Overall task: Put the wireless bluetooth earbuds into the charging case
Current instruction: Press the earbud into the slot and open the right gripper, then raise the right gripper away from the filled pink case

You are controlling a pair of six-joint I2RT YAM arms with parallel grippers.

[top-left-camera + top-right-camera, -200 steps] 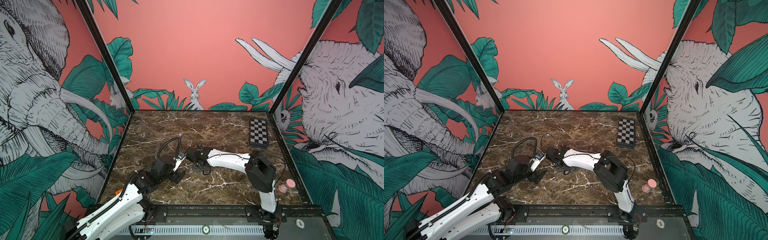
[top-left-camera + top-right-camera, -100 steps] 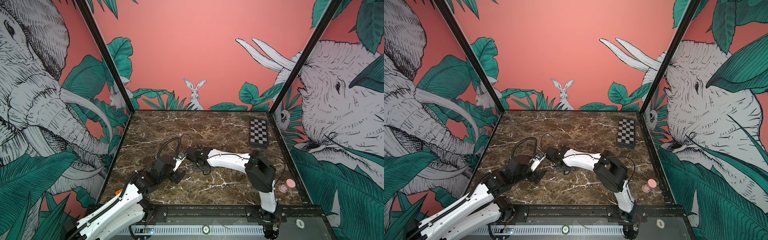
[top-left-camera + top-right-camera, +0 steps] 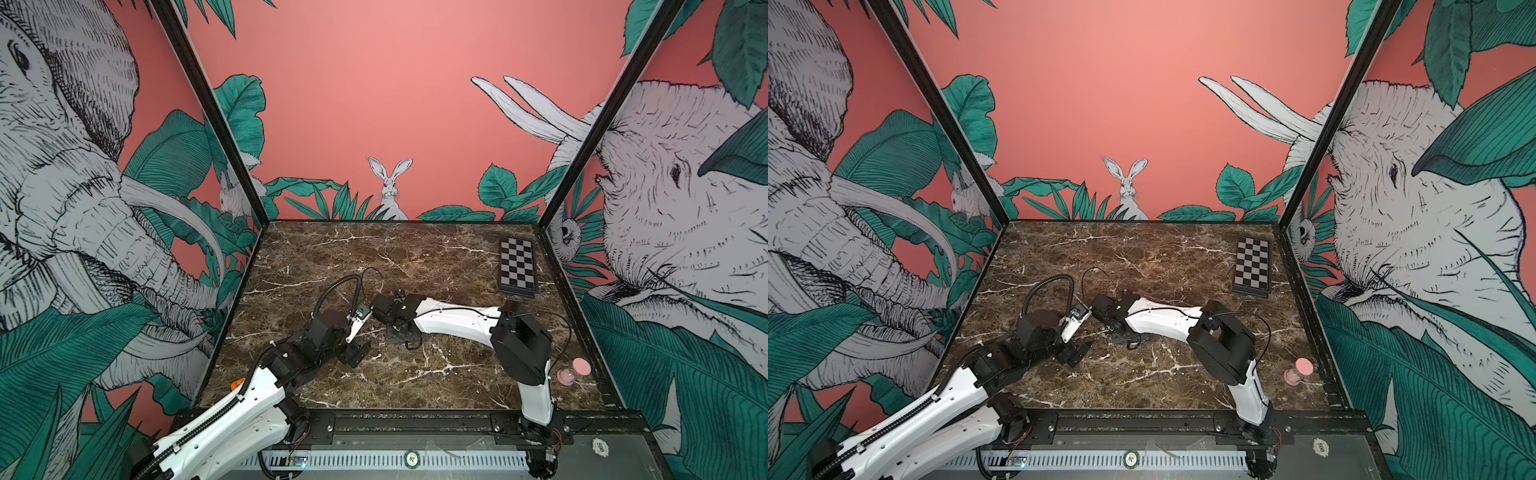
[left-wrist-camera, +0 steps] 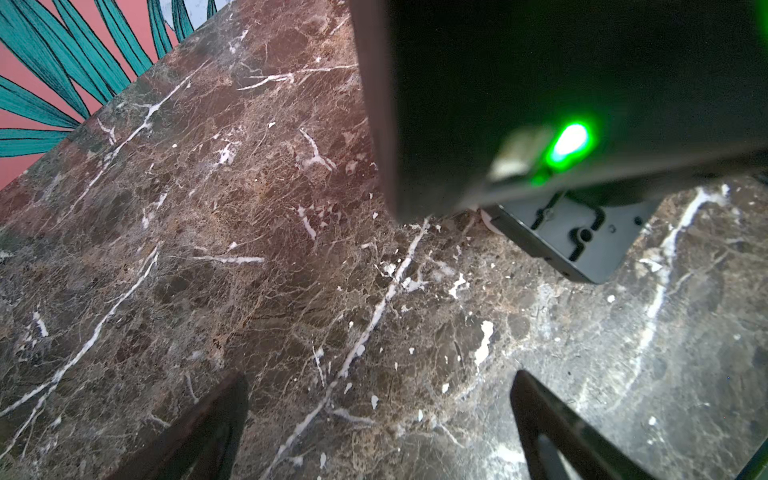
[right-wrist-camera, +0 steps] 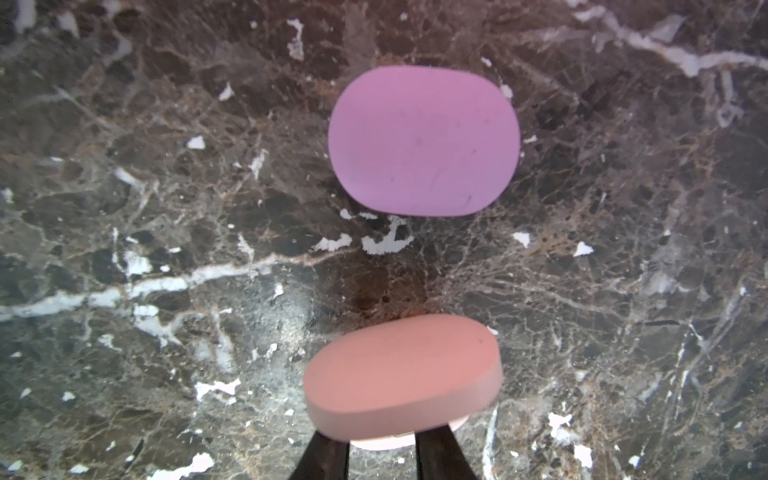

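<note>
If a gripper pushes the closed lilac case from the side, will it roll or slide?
Probably slide: the lilac case lies flat on the marble table. Its smooth, rounded shell looks rigid, and may slip from a pinch at the curved edge.

Jungle-mural walls [image 3: 386,104], brown marble floor [image 3: 415,257]

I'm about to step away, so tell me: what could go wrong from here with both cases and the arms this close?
The peach case looks tilted at the very tips of the right gripper; it could slip or tip over. The closed lilac case lies just beyond it and might get knocked. The open left gripper is crowded against the right arm; they could collide.
</note>
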